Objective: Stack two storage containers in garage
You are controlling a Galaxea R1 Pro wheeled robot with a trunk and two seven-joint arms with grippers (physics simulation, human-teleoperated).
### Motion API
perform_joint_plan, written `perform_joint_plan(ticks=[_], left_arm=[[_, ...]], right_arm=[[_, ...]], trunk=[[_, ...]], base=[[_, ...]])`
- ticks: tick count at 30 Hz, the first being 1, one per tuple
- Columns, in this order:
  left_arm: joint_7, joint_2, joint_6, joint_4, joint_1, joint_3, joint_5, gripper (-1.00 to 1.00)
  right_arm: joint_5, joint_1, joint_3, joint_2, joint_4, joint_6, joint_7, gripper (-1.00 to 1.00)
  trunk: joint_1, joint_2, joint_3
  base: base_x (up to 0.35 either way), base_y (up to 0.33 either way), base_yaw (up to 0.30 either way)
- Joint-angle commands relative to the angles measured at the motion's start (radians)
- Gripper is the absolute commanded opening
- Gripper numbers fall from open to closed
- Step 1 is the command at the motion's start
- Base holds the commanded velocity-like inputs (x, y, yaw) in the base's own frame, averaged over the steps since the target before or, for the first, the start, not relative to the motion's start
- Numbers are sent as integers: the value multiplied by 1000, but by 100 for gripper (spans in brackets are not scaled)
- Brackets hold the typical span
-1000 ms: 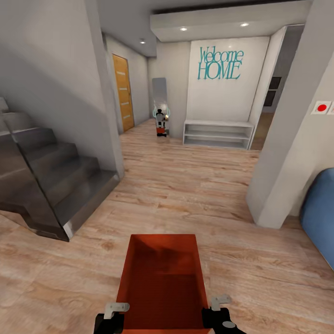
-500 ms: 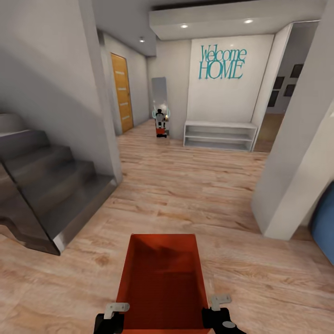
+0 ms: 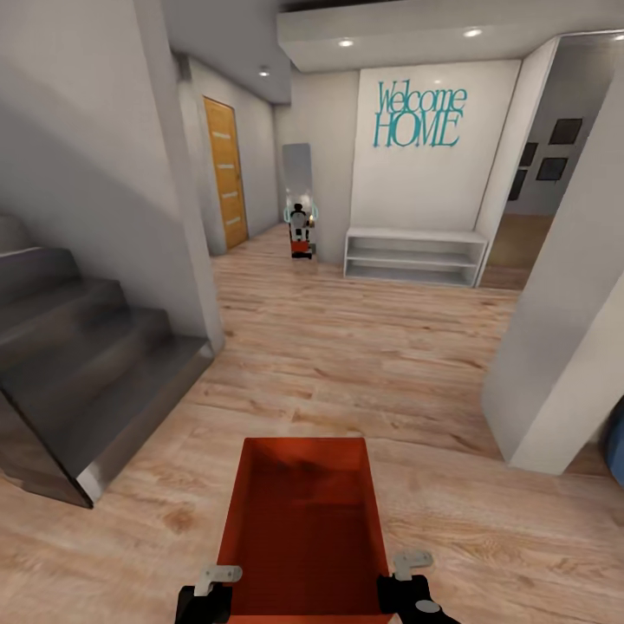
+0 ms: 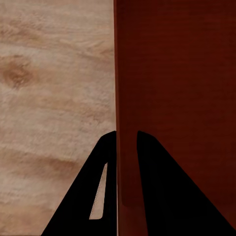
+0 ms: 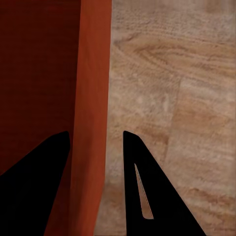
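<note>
One red-orange open-top storage container (image 3: 303,520) hangs low in front of me over light wood planks, its inside empty. My left gripper (image 3: 221,575) holds the container's near left wall, and my right gripper (image 3: 407,565) holds the near right wall. In the left wrist view the black fingers of the left gripper (image 4: 127,133) straddle the thin wall of the storage container (image 4: 172,98) with a gap beside the inner finger. In the right wrist view the right gripper (image 5: 95,133) straddles the container wall (image 5: 93,73), with a thin gap beside the outer finger.
Dark grey stairs (image 3: 78,364) rise at the left and a white pillar (image 3: 563,347) stands at the right, with a blue sofa edge (image 3: 617,451) behind it. Ahead are a white low shelf (image 3: 414,256), a mirror (image 3: 299,186) and a wooden door (image 3: 224,173).
The whole view has shifted forward: stairs and pillar slid outward and down, the sofa is almost out of frame. The container stays held the same way in both grippers.
</note>
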Motion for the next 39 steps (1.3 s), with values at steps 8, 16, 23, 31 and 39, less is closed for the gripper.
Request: perform_joint_plan(ticks=[8,16,23,31,39], left_arm=[[13,0,-4,0,-1,28,-12,-100],[13,0,-4,0,-1,28,-12,-100],[13,0,-4,0,-1,28,-12,-100],[13,0,-4,0,-1,28,-12,-100],[13,0,-4,0,-1,27,-12,-100]], right_arm=[[-4,-1,-1,0,1,-3,-9,-100],[-4,-1,-1,0,1,-3,-9,-100],[-4,-1,-1,0,1,-3,-9,-100],[-4,-1,-1,0,1,-3,-9,-100],[-4,-1,-1,0,1,-3,-9,-100]], trunk=[[0,0,-1],[0,0,-1],[0,0,-1],[0,0,-1],[0,0,-1]], base=[[347,0,0],[347,0,0],[347,0,0],[347,0,0],[347,0,0]])
